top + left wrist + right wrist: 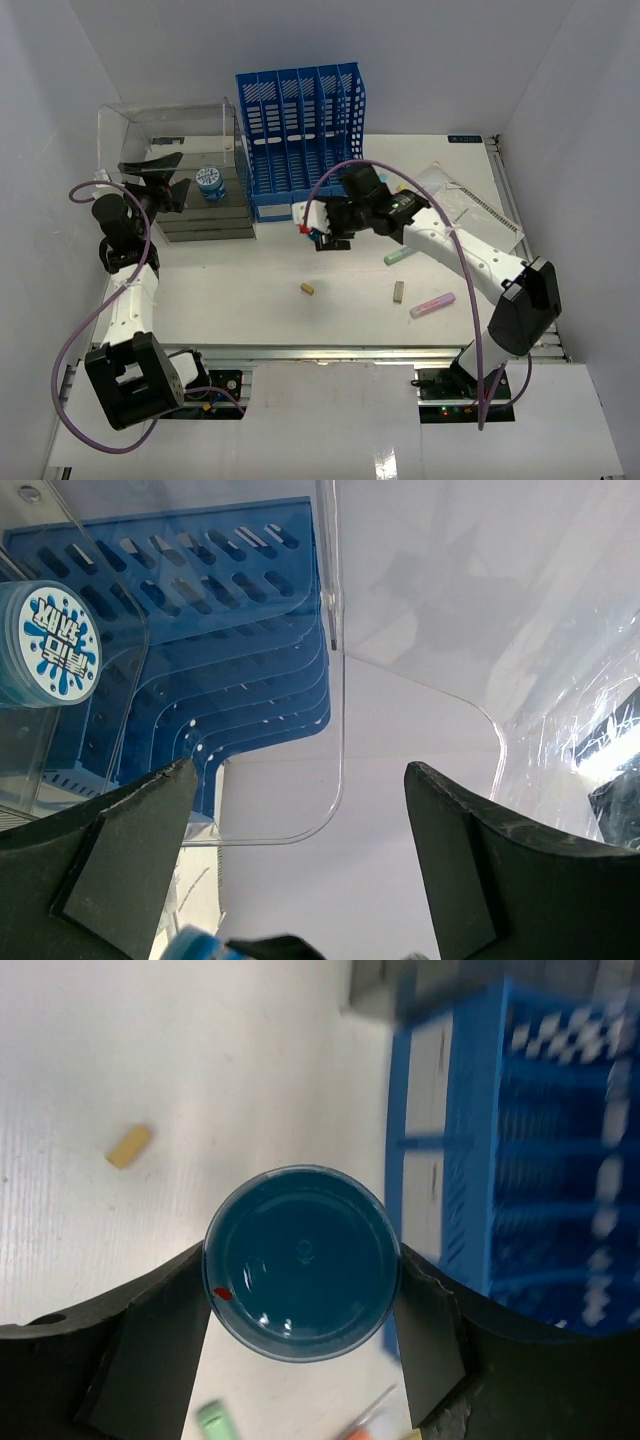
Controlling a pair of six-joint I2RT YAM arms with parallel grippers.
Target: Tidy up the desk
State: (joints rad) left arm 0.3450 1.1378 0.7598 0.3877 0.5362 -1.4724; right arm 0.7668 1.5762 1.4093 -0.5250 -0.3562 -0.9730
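Observation:
The white desk (250,290) fills the top view. My right gripper (318,226) hangs above its middle, in front of the blue file rack (300,130). In the right wrist view my right gripper (300,1264) is shut on a round teal jar (300,1240), seen end on, above the desk (120,1060). My left gripper (165,186) is at the back left, by the clear plastic box (180,130). In the left wrist view my left gripper (300,772) is open and empty, facing the clear box's wall (420,600). A round blue-and-white lidded tub (210,182) sits beside it and also shows in the left wrist view (45,645).
A grey drawer stack (205,220) stands under the clear box. On the desk lie a green marker (400,256), a pink marker (432,305), and two small tan pieces (308,289) (398,291). A clear sleeve with a notebook (470,205) lies at the back right.

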